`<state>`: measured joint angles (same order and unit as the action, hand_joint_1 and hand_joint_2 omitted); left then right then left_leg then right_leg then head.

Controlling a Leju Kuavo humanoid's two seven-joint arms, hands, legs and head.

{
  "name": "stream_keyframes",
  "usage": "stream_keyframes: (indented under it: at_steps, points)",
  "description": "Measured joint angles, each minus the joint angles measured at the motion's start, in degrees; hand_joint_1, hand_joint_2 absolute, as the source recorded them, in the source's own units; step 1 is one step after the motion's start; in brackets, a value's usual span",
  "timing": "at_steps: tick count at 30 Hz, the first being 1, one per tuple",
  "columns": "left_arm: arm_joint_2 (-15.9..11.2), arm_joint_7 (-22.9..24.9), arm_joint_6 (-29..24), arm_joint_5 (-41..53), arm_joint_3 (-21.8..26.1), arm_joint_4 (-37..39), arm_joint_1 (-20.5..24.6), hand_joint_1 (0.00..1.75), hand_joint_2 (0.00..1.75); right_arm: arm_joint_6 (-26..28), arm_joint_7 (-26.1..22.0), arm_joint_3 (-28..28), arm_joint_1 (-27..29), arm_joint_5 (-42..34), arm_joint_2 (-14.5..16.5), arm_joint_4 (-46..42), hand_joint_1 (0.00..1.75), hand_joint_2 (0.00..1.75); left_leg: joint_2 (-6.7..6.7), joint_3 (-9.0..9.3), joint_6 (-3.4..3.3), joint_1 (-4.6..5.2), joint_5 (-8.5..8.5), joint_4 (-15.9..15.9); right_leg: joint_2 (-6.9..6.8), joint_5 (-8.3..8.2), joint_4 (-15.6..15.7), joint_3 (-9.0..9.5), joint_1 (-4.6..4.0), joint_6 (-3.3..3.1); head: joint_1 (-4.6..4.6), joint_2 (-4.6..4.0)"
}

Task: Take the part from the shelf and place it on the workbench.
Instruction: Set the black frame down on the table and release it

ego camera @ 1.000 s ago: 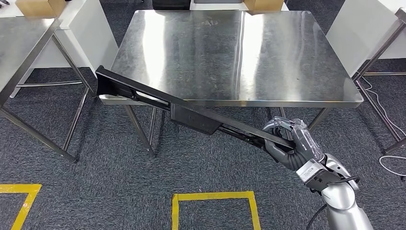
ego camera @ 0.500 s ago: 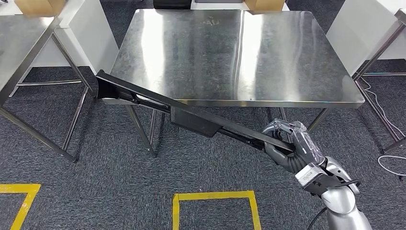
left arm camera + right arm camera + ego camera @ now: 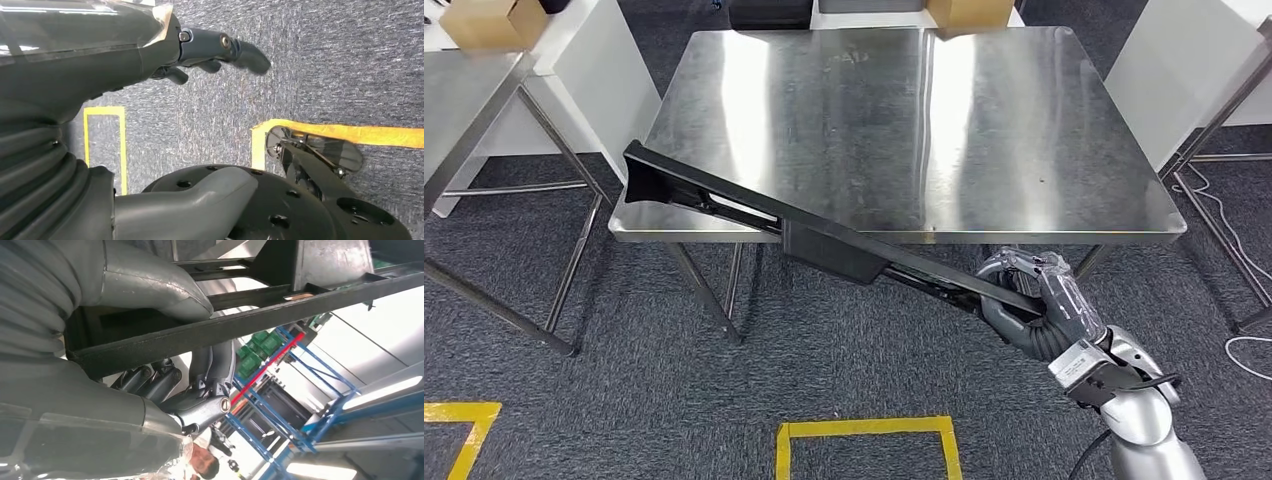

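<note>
One end of the part (image 3: 824, 235) is wrapped by the fingers (image 3: 1024, 272) of the right hand (image 3: 1029, 300), which clench the long black bar near its lower tip; the right wrist view shows the thumb (image 3: 150, 285) pressed over the bar's edge and the darker fingers curled under it. From that grip the part runs up and left, tilted, its far end (image 3: 646, 178) lying over the front left corner of the workbench (image 3: 1024, 130); whether it touches the steel top I cannot tell. The left hand (image 3: 150, 55) hangs over grey carpet, fingers loosely spread and grasping nothing. Two cardboard boxes (image 3: 486, 22) stand beyond, their contents hidden. Yellow tape (image 3: 864, 432) marks the floor.
</note>
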<state>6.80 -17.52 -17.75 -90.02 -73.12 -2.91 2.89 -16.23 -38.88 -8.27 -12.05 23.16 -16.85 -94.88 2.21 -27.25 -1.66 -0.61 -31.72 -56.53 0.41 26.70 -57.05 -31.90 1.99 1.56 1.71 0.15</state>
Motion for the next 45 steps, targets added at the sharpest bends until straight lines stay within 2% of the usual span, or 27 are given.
stream_keyframes:
  at_steps: [2, 4, 5, 6, 8, 9, 11, 14, 16, 18, 19, 21, 22, 23, 24, 25, 26, 27, 28, 30, 32, 36, 37, 38, 41, 43, 45]
  points:
    - [0.0, 0.0, -0.2, 0.0, 0.0, 0.0, 0.0, 0.00, 1.75, 0.0, -0.1, 0.0, -0.1, -0.1, -0.1, 0.0, 1.75, 1.75, -1.11, -3.57, 0.44, -0.07, -1.53, -6.0, -0.19, 1.27, 0.1, 1.47, -0.16, -0.86, 0.23, 0.00]
    - [0.0, 0.0, -0.4, 0.0, 0.0, 0.0, -0.1, 0.00, 1.75, -0.1, -0.1, 0.0, -0.2, -0.2, -0.1, 0.1, 1.75, 1.75, -1.66, -10.63, 0.57, 0.02, -2.89, -14.8, -0.35, 2.85, 0.2, 3.00, -0.52, -1.27, 0.38, 0.00]
    - [0.0, 0.0, -0.4, 0.0, 0.0, 0.0, -0.2, 0.00, 1.75, -0.1, -0.1, 0.0, -0.2, -0.2, -0.1, 0.2, 1.75, 1.75, -1.71, -13.84, 0.36, 0.12, -2.19, -17.6, -0.36, 3.73, 0.2, 3.94, -0.75, -1.37, 0.39, 0.00]
    - [0.0, 0.0, -0.5, 0.0, 0.0, 0.0, -0.3, 0.00, 1.75, -0.1, -0.1, 0.0, -0.2, -0.2, -0.1, 0.3, 1.75, 1.75, -1.73, -16.03, -0.07, 0.31, 0.04, -17.9, -0.35, 4.71, 0.2, 5.15, -1.02, -1.44, 0.40, 0.00]
    - [0.1, 0.1, -0.8, 0.0, 0.0, 0.0, -0.5, 0.00, 1.75, -0.2, -0.1, -0.1, -0.1, -0.2, -0.1, 0.3, 1.75, 1.75, -1.70, -17.15, -1.55, 1.00, 7.60, -12.4, -0.32, 6.73, 0.7, 7.85, -1.53, -1.58, 0.40, 0.00]
    - [0.0, 0.1, -0.9, 0.1, 0.0, 0.0, -0.6, 0.00, 1.75, -0.2, -0.1, -0.1, -0.1, -0.2, -0.1, 0.4, 1.75, 1.75, -1.75, -16.67, -2.70, 1.48, 10.97, -9.2, -0.34, 7.63, 1.2, 9.15, -1.67, -1.59, 0.11, -0.01]
    - [0.0, 0.2, -1.1, 0.1, 0.0, 0.1, -0.7, 0.00, 1.75, -0.2, -0.1, -0.1, 0.0, -0.2, 0.1, 0.8, 1.75, 1.75, -1.80, -15.31, -4.69, 2.67, 14.13, -5.5, -0.33, 8.71, 2.7, 10.97, -1.73, -1.15, -0.44, -0.01]
    - [0.1, 0.2, -1.3, 0.1, 0.1, 0.1, -0.7, 0.00, 1.75, -0.2, 0.1, -0.2, -0.2, 0.0, 0.4, 1.0, 1.75, 1.75, -1.51, -11.69, -6.45, 3.78, 12.32, -2.4, -0.41, 7.49, 2.5, 11.91, -1.45, 0.82, -0.03, 0.00]
    - [0.4, 0.0, -1.5, 0.2, 0.1, 0.0, -0.4, 0.00, 1.75, -0.1, 0.1, -0.3, -0.3, 0.1, 0.6, 1.0, 1.75, 1.75, -1.15, -7.92, -6.64, 3.31, 11.07, 2.0, -0.36, 4.89, -3.8, 8.63, -1.42, 1.86, 0.21, 0.00]
    - [0.7, -0.3, -1.8, 0.3, 0.1, 0.0, -0.4, 0.00, 1.75, 0.0, 0.1, -0.2, 0.0, 0.1, 0.7, 1.1, 1.75, 1.75, -0.97, -4.99, -6.24, 2.44, 10.05, 4.7, -0.25, 4.75, -10.7, 3.92, -1.19, 1.35, 0.40, 0.00]
    - [0.8, -0.4, -2.1, 0.3, 0.1, 0.0, -0.4, 0.00, 1.75, 0.0, 0.1, -0.2, 0.2, 0.1, 0.7, 1.2, 1.75, 1.75, -0.85, -3.87, -6.13, 2.06, 9.62, 5.3, -0.23, 6.14, -12.6, 2.05, -1.11, 0.83, 0.34, 0.00]
    - [1.0, -0.4, -3.0, 0.6, 0.1, 0.0, -0.5, 0.00, 1.75, 0.1, 0.3, -0.2, 0.5, 0.2, 0.8, 1.4, 1.75, 1.75, -0.57, -1.75, -5.43, 1.34, 8.40, 6.0, -0.24, 9.62, -13.1, -0.81, -0.71, 0.82, 0.22, 0.00]
    - [1.1, -0.5, -3.4, 0.7, 0.1, 0.0, -0.6, 0.00, 1.75, 0.1, 0.3, -0.2, 0.6, 0.3, 0.8, 1.4, 1.75, 1.75, -0.39, -0.69, -4.79, 0.89, 7.61, 6.1, -0.26, 10.75, -12.1, -1.93, -0.33, 1.42, 0.17, 0.00]
    - [1.2, -0.5, -3.8, 0.8, 0.1, 0.0, -0.6, 0.00, 1.75, 0.1, 0.4, -0.3, 0.6, 0.4, 0.8, 1.4, 1.75, 1.75, -0.20, 0.33, -4.03, 0.37, 6.65, 6.0, -0.31, 10.53, -9.9, -2.66, 0.22, 2.61, 0.16, 0.00]
    - [1.2, -0.7, -4.1, 0.8, 0.1, 0.0, -0.6, 0.00, 1.75, 0.1, 0.4, -0.3, 0.6, 0.5, 0.9, 1.4, 1.75, 1.75, -0.02, 1.22, -3.15, -0.16, 5.56, 5.7, -0.40, 8.58, -6.6, -2.97, 0.92, 4.28, 0.15, 0.00]
    - [1.1, -1.0, -4.3, 0.9, 0.1, 0.1, -0.6, 0.00, 1.75, 0.1, 0.5, -0.3, 0.6, 0.7, 0.9, 1.5, 1.75, 1.75, 0.14, 1.79, -2.23, -0.48, 4.35, 5.1, -0.82, 4.75, -3.4, -3.05, 1.57, 6.26, 0.05, 0.00]
    - [1.1, -1.5, -4.6, 0.9, 0.0, 0.1, -0.7, 0.00, 1.75, 0.2, 0.5, -0.3, 0.6, 0.9, 1.0, 1.6, 1.75, 1.75, 0.29, 2.16, -1.45, -0.76, 3.07, 4.0, -1.29, 1.42, -0.9, -3.18, 1.89, 7.29, -0.18, 0.00]
    - [1.1, -2.1, -5.0, 1.0, 0.0, 0.2, -0.7, 0.00, 1.75, 0.2, 0.7, -0.3, 0.7, 1.1, 1.1, 1.7, 1.75, 1.75, 0.34, 2.14, -0.84, -0.80, 1.88, 2.8, -1.54, -1.16, 0.2, -3.20, 1.96, 7.22, -0.34, 0.00]
    - [1.0, -2.7, -5.3, 1.1, 0.0, 0.3, -0.7, 0.00, 1.75, 0.3, 0.8, -0.3, 0.8, 1.2, 1.2, 1.8, 1.75, 1.75, 0.27, 2.04, -0.40, -0.76, 0.81, 1.8, -1.76, -2.38, -0.2, -3.41, 1.88, 6.25, -0.41, 0.00]
    - [1.1, -3.7, -6.0, 1.3, 0.0, 0.3, -0.5, 0.00, 1.75, 0.4, 0.9, -0.2, 0.8, 1.3, 1.3, 1.7, 1.75, 1.75, -0.18, 2.10, 0.08, -0.85, -0.48, 0.9, -1.34, -1.61, -1.6, -3.44, 1.68, 3.39, -0.11, 0.00]
    - [1.2, -4.3, -6.2, 1.1, 0.0, 0.3, -0.4, 0.00, 1.75, 0.5, 0.9, -0.1, 0.4, 1.2, 1.2, 1.5, 1.75, 1.75, -1.00, 1.07, 0.54, -1.05, -1.45, -1.9, -1.14, -0.96, -1.9, -2.99, 1.68, 2.19, 0.10, 0.00]
    - [1.2, -4.7, -6.1, 0.4, 0.0, 0.3, -0.2, 0.00, 1.75, 0.5, 0.9, -0.1, -0.7, 1.2, 1.2, 1.7, 1.75, 1.75, -1.68, -8.33, 1.03, -1.02, -5.67, -15.4, -1.00, 0.11, -1.8, -1.74, 1.09, 0.69, 0.23, 0.00]
    - [1.2, -4.7, -6.1, 0.3, 0.0, 0.3, -0.2, 0.00, 1.75, 0.5, 0.9, -0.1, -0.8, 1.2, 1.2, 1.9, 1.75, 1.75, -1.68, -10.19, 0.85, -0.94, -5.40, -16.8, -0.99, 0.45, -1.8, -1.36, 0.87, 0.45, 0.22, 0.00]
    - [1.2, -4.7, -6.0, 0.2, 0.0, 0.3, -0.2, 0.00, 1.75, 0.6, 0.9, -0.2, -0.9, 1.3, 1.2, 2.0, 1.75, 1.75, -1.68, -11.09, 0.49, -0.80, -3.81, -16.2, -0.97, 0.82, -1.8, -0.87, 0.65, 0.30, 0.22, 0.00]
    - [1.2, -4.7, -5.8, 0.1, 0.0, 0.3, -0.2, 0.00, 1.75, 0.9, 1.1, -0.3, -1.5, 1.3, 1.4, 2.3, 1.75, 1.75, -1.77, -9.55, -1.44, 0.03, 4.08, -7.2, -0.88, 1.75, -1.6, 0.54, 0.21, 0.34, 0.14, 0.00]
    - [1.2, -4.7, -5.7, 0.1, 0.0, 0.3, -0.1, 0.00, 1.75, 1.3, 1.3, -0.3, -1.9, 1.5, 1.6, 2.4, 1.75, 1.75, -1.92, -8.62, -2.39, 0.72, 5.64, -3.4, -0.86, 2.01, -1.2, 0.95, 0.12, 0.60, 0.12, 0.00]
    - [1.2, -4.6, -5.6, 0.1, 0.0, 0.3, -0.1, 0.00, 1.75, 1.7, 1.7, -0.4, -2.1, 1.7, 1.9, 2.5, 1.75, 1.75, -1.90, -8.13, -2.64, 1.18, 5.57, -2.3, -0.94, 2.06, -0.6, 1.29, 0.01, 1.18, 0.29, 0.00]
